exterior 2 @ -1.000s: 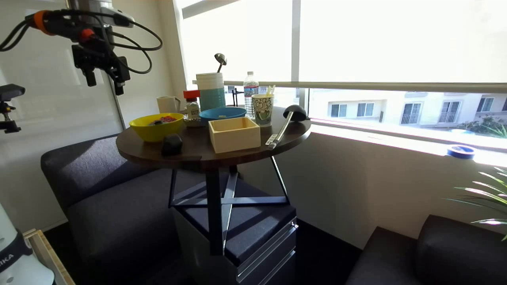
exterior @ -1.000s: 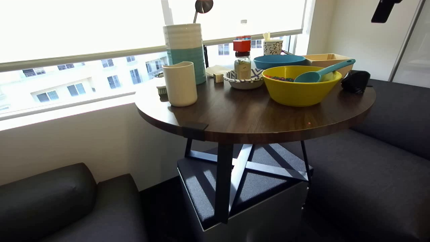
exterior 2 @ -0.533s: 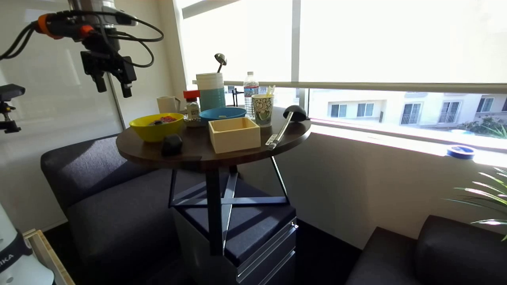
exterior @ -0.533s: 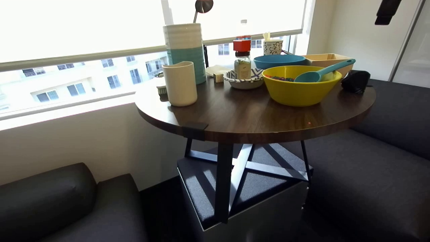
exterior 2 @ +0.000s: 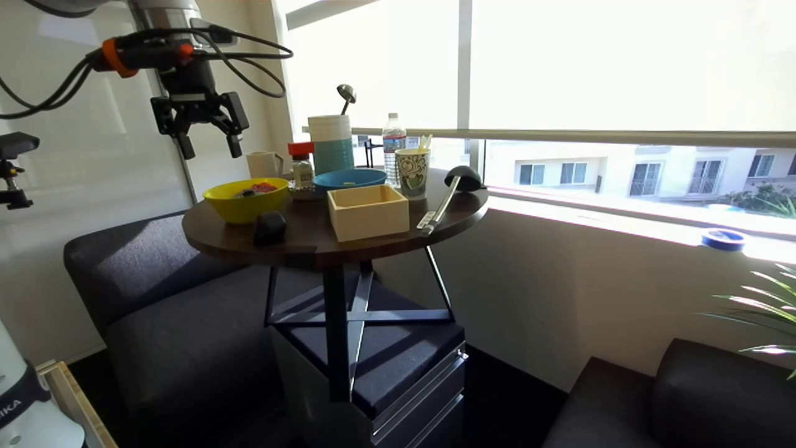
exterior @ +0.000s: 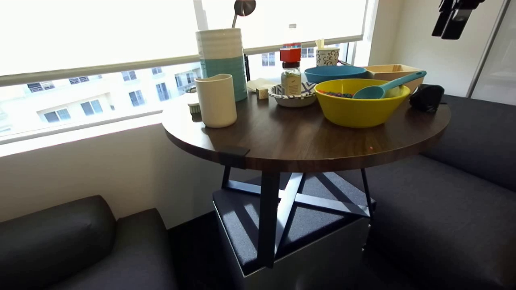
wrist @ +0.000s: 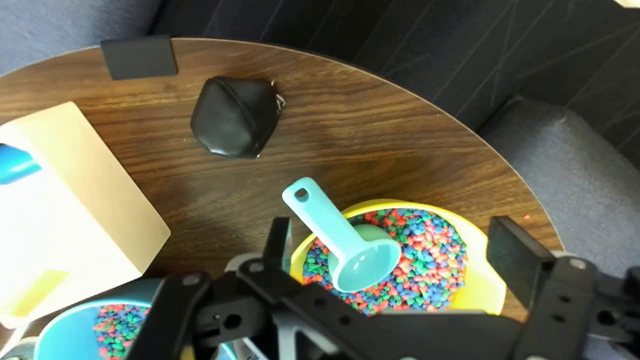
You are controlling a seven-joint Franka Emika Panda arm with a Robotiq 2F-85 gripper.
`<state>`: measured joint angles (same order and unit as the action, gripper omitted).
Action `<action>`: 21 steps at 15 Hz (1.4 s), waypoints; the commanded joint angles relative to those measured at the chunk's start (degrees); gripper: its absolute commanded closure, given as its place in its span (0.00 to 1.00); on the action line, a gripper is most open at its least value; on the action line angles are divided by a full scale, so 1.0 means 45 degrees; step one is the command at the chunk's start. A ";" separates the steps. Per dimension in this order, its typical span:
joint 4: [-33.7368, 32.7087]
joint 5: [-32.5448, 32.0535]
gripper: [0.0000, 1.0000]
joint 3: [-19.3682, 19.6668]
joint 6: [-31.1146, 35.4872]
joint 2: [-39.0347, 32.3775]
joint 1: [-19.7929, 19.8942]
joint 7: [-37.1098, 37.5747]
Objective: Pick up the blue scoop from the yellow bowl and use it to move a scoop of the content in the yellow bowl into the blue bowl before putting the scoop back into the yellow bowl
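Wrist view looks down on the desk [wrist: 370, 145]: red, green and blue bits [wrist: 430, 245] in the yellow bowl [wrist: 480, 287], same mix in the blue bowl [wrist: 62, 332]. In an exterior view the blue bowl [exterior: 334, 74] shows mostly its outside. Blue scoop [exterior: 388, 85] sits in the yellow bowl, cup on the bits, handle sloping out over the rim. Blue tape roll [exterior 2: 723, 242] on the sill [exterior 2: 597, 218]: seen only in an exterior view. Pincer [exterior 2: 211, 149]: fingers [wrist: 517, 260] spread wide, holding nothing, up in the air, apart from scoop and both bowls.
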<state>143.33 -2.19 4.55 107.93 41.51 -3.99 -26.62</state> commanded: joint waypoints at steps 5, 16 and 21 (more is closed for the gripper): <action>-0.1969 0.0321 0.00 0.1061 -0.0430 -0.3121 -0.1149 -0.3316; -0.4285 0.0388 0.00 0.0880 -0.2579 -0.6581 -0.0145 -0.6137; -0.4557 0.1044 0.28 0.0749 -0.3512 -0.7248 0.0113 -0.7312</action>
<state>125.24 -0.06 9.01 95.88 11.17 -4.89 -55.94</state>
